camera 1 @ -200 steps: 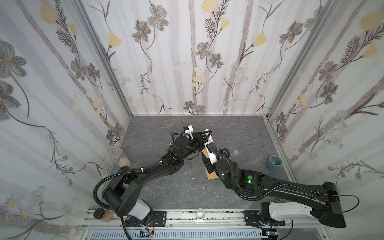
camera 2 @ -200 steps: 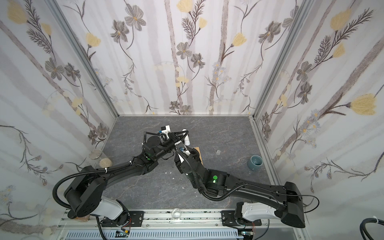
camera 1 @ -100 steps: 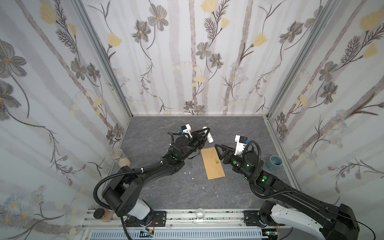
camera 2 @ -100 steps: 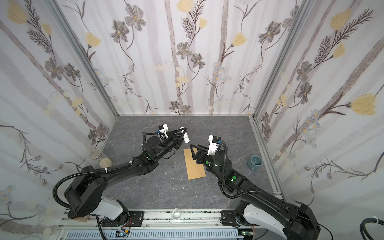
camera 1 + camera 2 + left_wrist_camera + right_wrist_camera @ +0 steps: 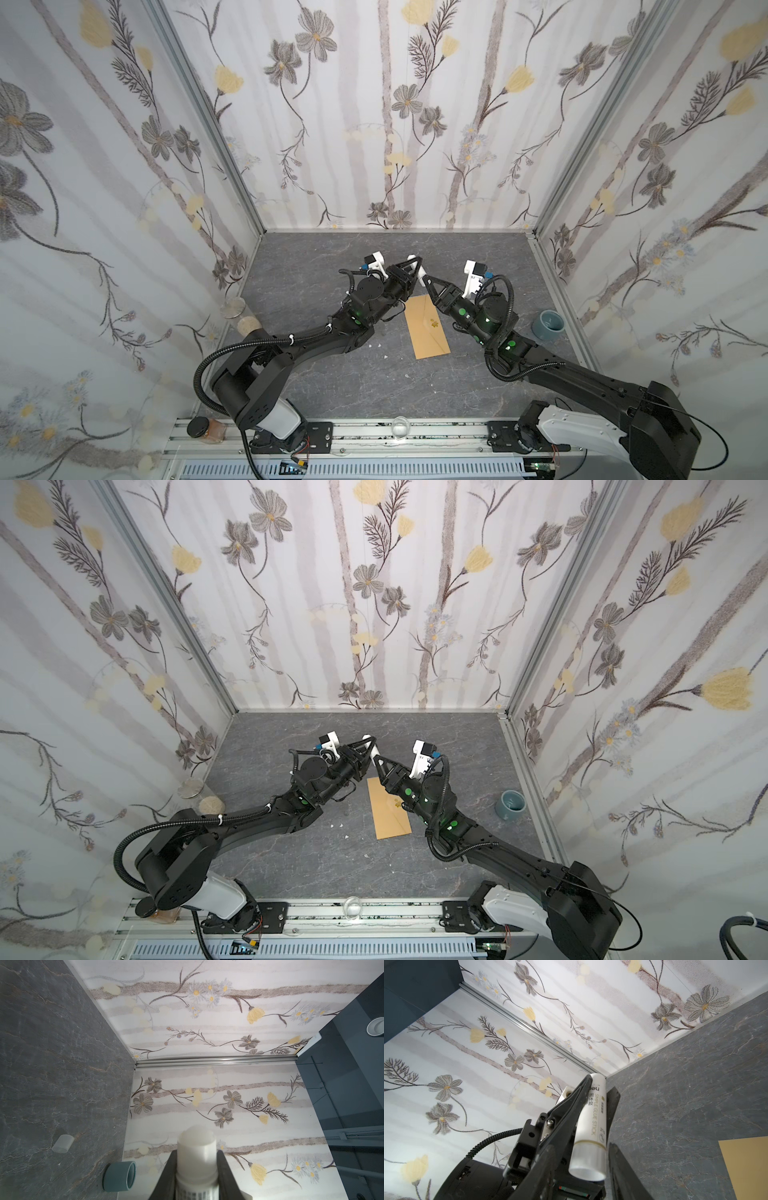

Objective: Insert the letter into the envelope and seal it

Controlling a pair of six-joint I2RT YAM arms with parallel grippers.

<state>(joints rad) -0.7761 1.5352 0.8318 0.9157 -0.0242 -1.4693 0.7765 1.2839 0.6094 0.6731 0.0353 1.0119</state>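
1. In both top views you are looking at the envelope lying flat mid-table. Its long side is running near to far and its gold sticker is facing up. The flap seems to be lying folded down, but I cannot tell whether it is stuck. The letter is showing nowhere, so I am judging that it is sitting inside. The left gripper and the right gripper are meeting nose to nose just over the envelope's far end. A cup is standing well apart at the right.

2. In the left wrist view, the left gripper is clenching a glue stick between its fingers. The stick is uncapped, with pale glue showing at its tip. Its cap is lying loose on the table, near the cup.

3. In the right wrist view, the stick's base end is sitting between the right gripper's jaws while the left gripper is holding the barrel. The right jaws are standing on either side of that base. I cannot tell whether they are pressing it or only bracketing it. One corner of the envelope is showing on the table beyond.

4. You are, by my reading, past the insertion and working on the seal. What is remaining is gluing the flap and pressing it shut.
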